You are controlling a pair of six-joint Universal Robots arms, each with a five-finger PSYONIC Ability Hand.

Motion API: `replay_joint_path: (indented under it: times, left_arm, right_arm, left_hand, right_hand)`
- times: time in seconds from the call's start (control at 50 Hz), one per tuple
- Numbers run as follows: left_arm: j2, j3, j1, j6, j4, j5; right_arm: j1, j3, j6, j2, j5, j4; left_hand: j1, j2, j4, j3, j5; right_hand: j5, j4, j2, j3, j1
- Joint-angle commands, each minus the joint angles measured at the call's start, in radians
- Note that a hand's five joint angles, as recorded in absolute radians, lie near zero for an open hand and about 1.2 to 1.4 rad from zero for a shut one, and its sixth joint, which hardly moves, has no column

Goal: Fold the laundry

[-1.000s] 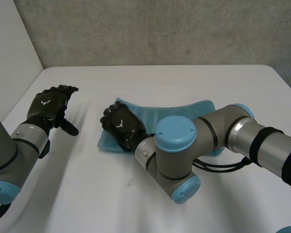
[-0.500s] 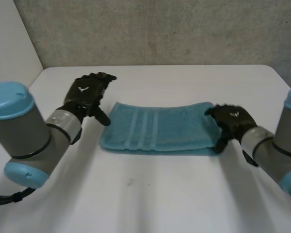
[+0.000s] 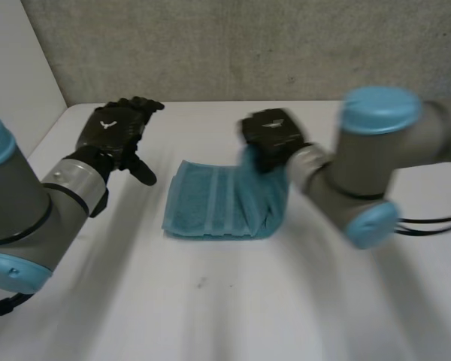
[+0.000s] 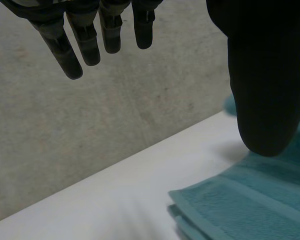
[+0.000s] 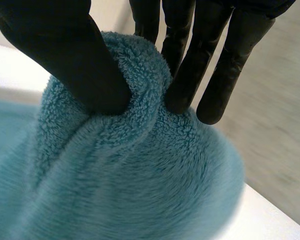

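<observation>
A teal towel (image 3: 222, 203) with woven stripes lies folded on the white table (image 3: 233, 301). My right hand (image 3: 270, 139) has its right end pinched between thumb and fingers and holds it lifted over the towel's middle. In the right wrist view the plush towel edge (image 5: 135, 60) bunches between the thumb (image 5: 65, 55) and the straight fingers (image 5: 190, 65). My left hand (image 3: 116, 131) hovers open to the left of the towel, touching nothing. The left wrist view shows its straight fingers (image 4: 85, 35) and thumb (image 4: 265, 80) above the towel's left end (image 4: 245, 200).
A grey wall (image 3: 233, 45) stands behind the table's far edge. A white panel (image 3: 15, 68) closes the left side. My right arm (image 3: 376, 165) reaches across above the table's right half.
My right hand has closed on the towel's right end and carried it up and leftward, so the towel now doubles over. The left hand has drawn slightly away to the left.
</observation>
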State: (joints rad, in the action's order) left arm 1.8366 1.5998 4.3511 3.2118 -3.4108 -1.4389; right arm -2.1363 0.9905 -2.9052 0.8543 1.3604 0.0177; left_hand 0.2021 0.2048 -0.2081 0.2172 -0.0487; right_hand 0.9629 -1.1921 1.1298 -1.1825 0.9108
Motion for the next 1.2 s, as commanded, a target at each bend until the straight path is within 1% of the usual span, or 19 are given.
replay_joint_path:
  times: [0.02, 0.04, 0.06, 0.08, 0.1, 0.12, 0.14, 0.24, 0.3, 0.34, 0.36, 0.42, 0.52, 0.58, 0.7, 0.88, 0.96, 1.1, 1.2]
  left_arm:
    - [-0.025, 0.011, 0.045, -0.003, 0.004, 0.000]
    - [-0.025, 0.006, 0.045, -0.004, 0.005, 0.002]
    - [-0.025, -0.004, 0.048, -0.006, 0.013, 0.003]
    - [-0.025, -0.012, 0.050, -0.006, 0.018, 0.003]
    - [-0.013, -0.035, 0.048, -0.007, 0.034, 0.003]
    - [-0.013, -0.035, 0.048, -0.007, 0.035, 0.003]
    - [-0.008, -0.052, 0.047, -0.007, 0.044, 0.003]
    - [0.088, -0.190, 0.018, -0.027, 0.108, 0.003]
    - [0.160, -0.293, -0.024, -0.087, 0.142, 0.005]
    - [0.223, -0.363, -0.053, -0.130, 0.169, 0.011]
    - [0.243, -0.380, -0.061, -0.139, 0.179, 0.012]
    - [0.325, -0.440, -0.091, -0.159, 0.212, 0.012]
    - [0.426, -0.474, -0.105, -0.158, 0.251, -0.003]
    - [0.463, -0.469, -0.105, -0.149, 0.284, -0.046]
    - [0.489, -0.436, -0.102, -0.057, 0.329, -0.100]
    - [0.440, -0.388, -0.097, -0.004, 0.328, -0.092]
    - [0.397, -0.394, -0.102, -0.004, 0.326, -0.092]
    - [0.198, -0.442, -0.107, -0.015, 0.355, -0.095]
    - [0.035, -0.455, -0.076, -0.015, 0.432, -0.103]
  right_arm:
    - [-0.230, -0.314, 0.069, -0.297, 0.000, -0.172]
    - [-0.234, -0.332, 0.078, -0.319, 0.009, -0.183]
    - [-0.234, -0.363, 0.077, -0.348, 0.035, -0.191]
    - [-0.234, -0.363, 0.077, -0.348, 0.036, -0.191]
    - [-0.229, -0.369, 0.069, -0.347, 0.052, -0.191]
    - [-0.229, -0.369, 0.069, -0.347, 0.052, -0.191]
    - [-0.221, -0.374, 0.002, -0.293, 0.160, -0.189]
    - [-0.168, -0.273, -0.156, -0.146, 0.247, -0.185]
    - [-0.075, -0.150, -0.227, -0.068, 0.227, -0.173]
    - [-0.056, -0.127, -0.235, -0.057, 0.217, -0.168]
    - [-0.018, -0.087, -0.245, -0.037, 0.172, -0.144]
    - [-0.002, -0.085, -0.255, -0.037, 0.134, -0.142]
    - [0.003, -0.098, -0.256, -0.104, 0.094, -0.153]
    - [0.004, -0.141, -0.258, -0.176, 0.091, -0.179]
    - [0.003, -0.220, -0.253, -0.251, 0.083, -0.267]
    - [0.006, -0.271, -0.238, -0.253, 0.069, -0.331]
    - [0.001, -0.263, -0.235, -0.186, 0.077, -0.332]
    - [0.015, -0.187, -0.229, 0.055, 0.101, -0.283]
    - [0.084, 0.010, -0.140, 0.315, 0.161, -0.145]
  left_hand:
    - [0.003, 0.000, 0.003, -0.012, 0.018]
    - [0.000, -0.003, 0.006, -0.015, 0.021]
    - [-0.003, -0.006, 0.009, -0.018, 0.024]
    - [-0.003, -0.006, 0.009, -0.018, 0.024]
    - [-0.003, -0.006, 0.009, -0.018, 0.024]
    - [-0.003, -0.006, 0.009, -0.018, 0.024]
    - [-0.003, -0.006, 0.009, -0.018, 0.024]
    - [0.003, 0.000, 0.003, -0.012, 0.019]
    - [0.014, 0.012, -0.008, -0.001, 0.007]
    - [0.017, 0.015, -0.011, 0.002, 0.004]
    - [0.017, 0.015, -0.011, 0.002, 0.004]
    - [0.026, 0.023, -0.020, 0.011, -0.005]
    - [0.041, 0.038, -0.035, 0.026, -0.020]
    - [0.055, 0.053, -0.049, 0.040, -0.034]
    - [0.041, 0.038, -0.035, 0.026, -0.020]
    - [0.026, 0.023, -0.020, 0.011, -0.005]
    - [0.023, 0.020, -0.017, 0.008, -0.002]
    - [0.029, 0.026, -0.023, 0.014, -0.008]
    - [0.020, 0.018, -0.014, 0.005, 0.001]
  right_hand:
    - [0.103, -0.048, 0.111, -0.058, 0.330]
    - [-0.178, 0.232, -0.170, 0.223, 0.049]
    - [-0.776, 0.831, -0.769, 0.821, -0.550]
    - [-0.782, 0.837, -0.775, 0.827, -0.556]
    - [-0.945, 1.000, -0.938, 0.990, -0.719]
    - [-0.947, 1.001, -0.939, 0.992, -0.720]
    - [-0.963, 1.018, -0.955, 1.008, -0.736]
    - [-0.963, 1.018, -0.955, 1.008, -0.736]
    - [-0.963, 1.018, -0.955, 1.008, -0.736]
    - [-0.963, 1.018, -0.955, 1.008, -0.736]
    - [-0.963, 1.018, -0.955, 1.008, -0.736]
    - [-0.963, 1.018, -0.955, 1.008, -0.736]
    - [-0.963, 1.018, -0.955, 1.008, -0.736]
    - [-0.963, 1.018, -0.955, 1.008, -0.736]
    - [-0.963, 1.018, -0.955, 1.008, -0.736]
    - [-0.963, 1.018, -0.955, 1.008, -0.736]
    - [-0.963, 1.018, -0.955, 1.008, -0.736]
    - [-0.963, 1.018, -0.955, 1.008, -0.736]
    - [-0.963, 1.018, -0.955, 1.008, -0.736]
